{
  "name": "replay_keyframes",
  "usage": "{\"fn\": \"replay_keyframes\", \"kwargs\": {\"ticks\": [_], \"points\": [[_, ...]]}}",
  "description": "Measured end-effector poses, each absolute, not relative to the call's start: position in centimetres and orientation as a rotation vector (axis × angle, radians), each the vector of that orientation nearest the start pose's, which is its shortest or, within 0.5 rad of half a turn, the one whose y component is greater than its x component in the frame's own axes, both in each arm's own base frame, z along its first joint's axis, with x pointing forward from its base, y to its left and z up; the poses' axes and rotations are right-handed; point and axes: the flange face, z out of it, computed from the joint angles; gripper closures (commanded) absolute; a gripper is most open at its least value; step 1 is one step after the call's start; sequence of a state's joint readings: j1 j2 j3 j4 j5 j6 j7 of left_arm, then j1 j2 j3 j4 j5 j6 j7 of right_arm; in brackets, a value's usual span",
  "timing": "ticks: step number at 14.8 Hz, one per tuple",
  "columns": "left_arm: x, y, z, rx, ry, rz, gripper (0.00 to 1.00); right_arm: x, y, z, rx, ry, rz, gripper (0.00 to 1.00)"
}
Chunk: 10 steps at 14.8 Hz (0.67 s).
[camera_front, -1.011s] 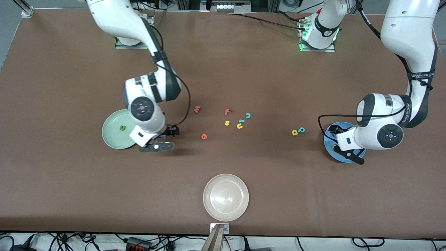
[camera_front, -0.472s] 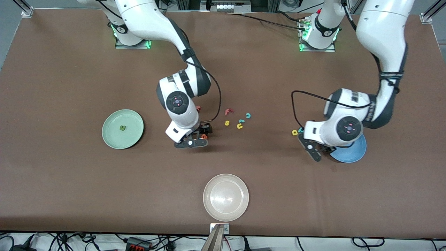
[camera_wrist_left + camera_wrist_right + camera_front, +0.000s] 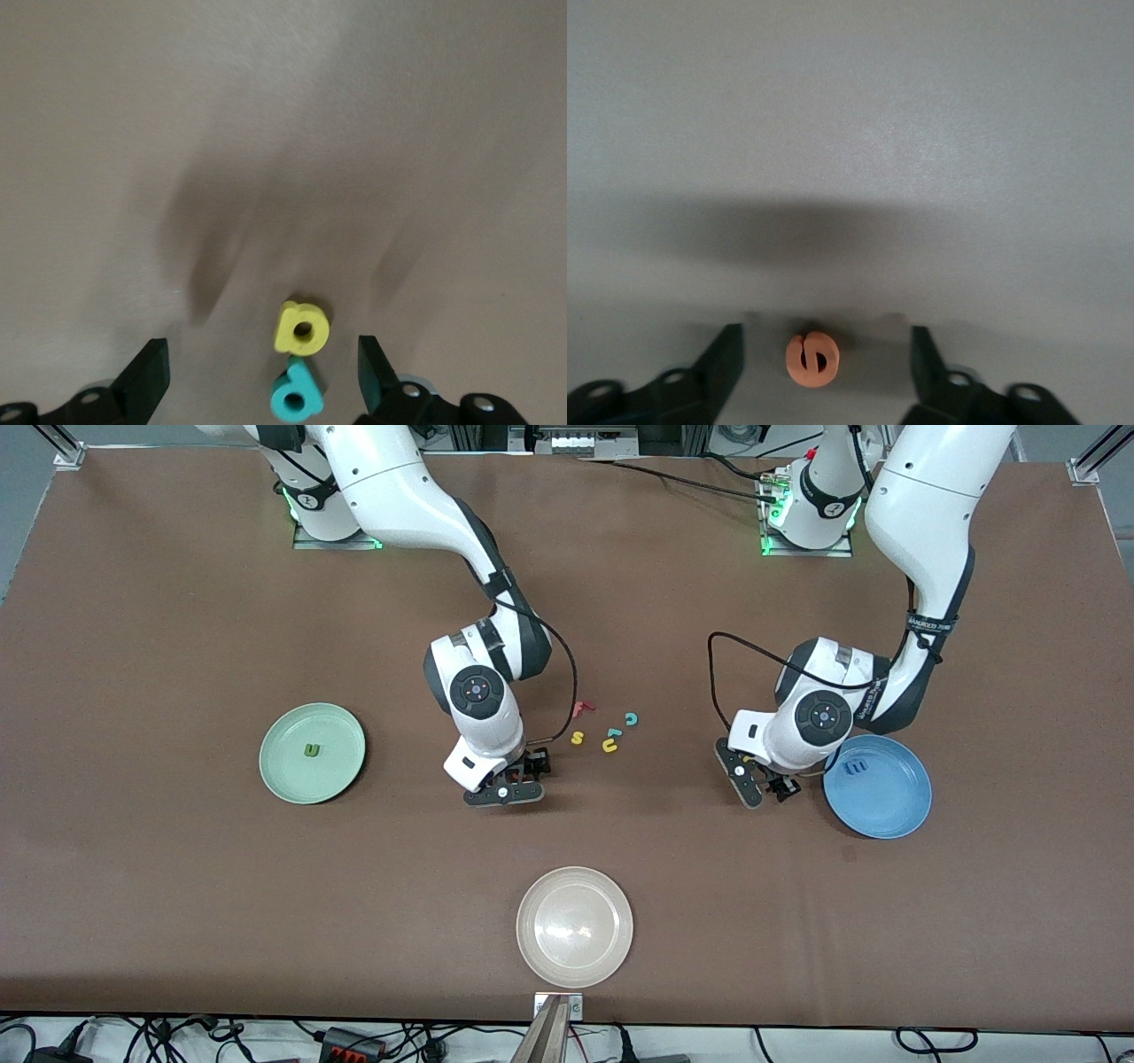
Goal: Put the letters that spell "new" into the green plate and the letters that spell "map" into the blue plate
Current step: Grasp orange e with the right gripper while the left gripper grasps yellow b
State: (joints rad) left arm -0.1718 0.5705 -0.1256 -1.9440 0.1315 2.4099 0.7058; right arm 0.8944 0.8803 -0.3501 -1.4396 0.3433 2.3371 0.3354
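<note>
Both my arms have swung inward from the plates. My right gripper [image 3: 824, 359] straddles the orange e [image 3: 812, 359], jaws wide; my left gripper [image 3: 264, 376] gapes around the yellow a [image 3: 302, 327] and teal p [image 3: 297, 397]. Green n [image 3: 311, 751] sits in the green plate [image 3: 288, 779], blue m [image 3: 856, 766] in the blue plate [image 3: 890, 815].

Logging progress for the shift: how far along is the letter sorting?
Done: the n lies in the green plate, the m in the blue plate. In hand: the open right gripper straddles the e; the open left gripper straddles the a and p. Left: those three, the other letters mid-table and the w, which is hidden.
</note>
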Motion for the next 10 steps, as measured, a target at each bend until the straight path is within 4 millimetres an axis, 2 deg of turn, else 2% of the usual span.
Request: {"fn": "replay_keyframes", "kwargs": {"ticks": [1,5,9,10], "points": [[57.90,-17.58,17.41,-2.688,1.633,0.144,0.19,59.34,42.48,19.03,-3.097,-0.146,-0.106,0.36],[57.33,-17.94,17.13,-2.680,1.653,0.132,0.28,59.33,42.59,19.10,-3.075,-0.113,-0.092,0.37],[57.14,-17.93,17.25,-2.678,1.656,0.133,0.55,59.24,42.51,18.67,-3.081,-0.113,-0.080,0.41],[57.06,-17.92,17.18,-2.678,1.656,0.136,0.58,59.20,42.47,18.41,-3.084,-0.113,-0.076,0.41]]}}
